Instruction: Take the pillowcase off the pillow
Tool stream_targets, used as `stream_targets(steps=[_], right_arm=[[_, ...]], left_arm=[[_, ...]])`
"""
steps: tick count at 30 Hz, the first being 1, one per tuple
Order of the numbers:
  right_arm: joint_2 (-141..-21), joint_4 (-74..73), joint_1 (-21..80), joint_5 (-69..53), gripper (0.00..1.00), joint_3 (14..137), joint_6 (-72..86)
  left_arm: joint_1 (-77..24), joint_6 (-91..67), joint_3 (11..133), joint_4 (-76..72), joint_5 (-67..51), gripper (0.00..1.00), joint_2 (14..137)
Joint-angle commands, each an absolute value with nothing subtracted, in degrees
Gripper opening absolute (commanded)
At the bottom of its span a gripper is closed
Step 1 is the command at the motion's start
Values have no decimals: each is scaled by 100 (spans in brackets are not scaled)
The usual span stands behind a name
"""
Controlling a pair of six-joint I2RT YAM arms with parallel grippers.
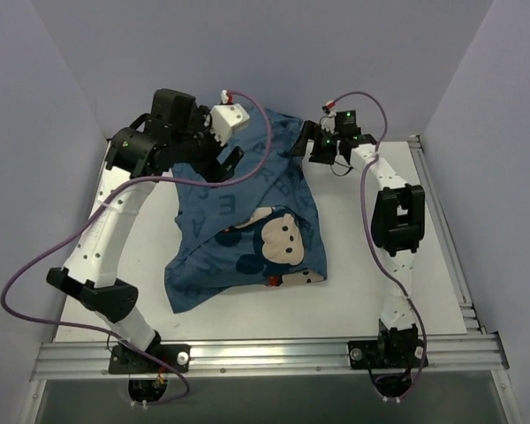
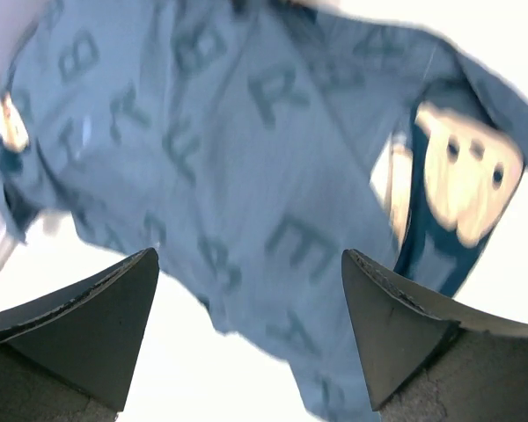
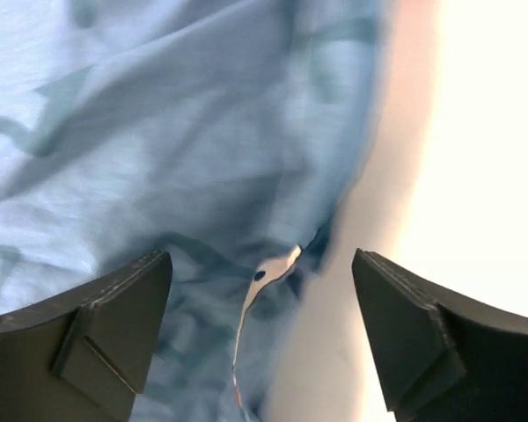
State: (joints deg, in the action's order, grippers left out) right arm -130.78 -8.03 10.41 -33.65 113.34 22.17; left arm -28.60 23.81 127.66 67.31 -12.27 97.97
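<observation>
The blue pillowcase (image 1: 247, 221) lies rumpled in the middle of the white worktop (image 1: 362, 291), running from the far edge towards the near left. Its mouse faces and a scrap of red show on the near right part, and its letters on the far and left parts. The pillow is not plainly in sight in any view. The cloth humps up as if filled, but no white stuffing can be told apart from the pale parts of the print.

From above, the left hand (image 1: 223, 163) hangs over the far left part of the pillowcase. Its open fingers are in sight, well above the cloth. In its wrist view the left hand (image 2: 248, 255) is released, with both dark fingers (image 2: 88, 325) spread wide and nothing between them. The lettered cloth beyond is blurred, and its top edge is cut off.

The right hand (image 1: 316, 146) sits at the far right corner of the pillowcase, and whether it touches the cloth cannot be told from above. In its wrist view the right hand (image 3: 261, 255) is also released, its fingers (image 3: 114, 316) apart. Beyond them is folded blue cloth with a small pale bit of a printed mouse face at a fold, all soft and out of focus. The right side there is washed out to white.
</observation>
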Motion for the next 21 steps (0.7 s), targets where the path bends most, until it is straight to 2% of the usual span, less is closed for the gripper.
stream_targets(steps=[1,4,8,11,15,16,17,18,19,20,21], right_arm=[[-11887,-1467,906,-2385,89,11128,1864],[-10895,-1749,923,-1346,94,10365,1644],[-9486,-1477,1168,-1353,94,8714,1801],[-8598,-1205,1888,-1423,96,7125,2230],[-7832,-828,2495,-1381,95,5832,3099],[-7579,-730,2748,-1293,95,5618,3224],[-7472,-660,2855,-1153,94,5451,3330],[-7419,-529,2926,-1125,93,5301,3427],[-7374,-466,2970,-1151,91,5108,3506],[-7400,-414,2962,-1169,82,5063,3507],[-7531,-300,2953,-1204,73,5063,3481]], left_arm=[[-2383,2593,11657,6724,-1098,94,9634],[-1952,2558,10832,6347,-1047,94,9545],[-1661,2540,10327,5529,-1081,94,9834],[-1687,2444,10327,5116,-1361,94,10097],[-1696,2277,10283,4729,-1626,94,10432],[-1696,2250,10248,4711,-1652,97,10494],[-1696,2241,10196,4694,-1670,95,10564],[-1696,2215,10021,4702,-1783,80,10556],[-1688,2206,9889,4676,-1862,52,10521],[-1696,2206,9757,4658,-1933,39,10381],[-1705,2215,9469,4658,-2055,18,10302]])
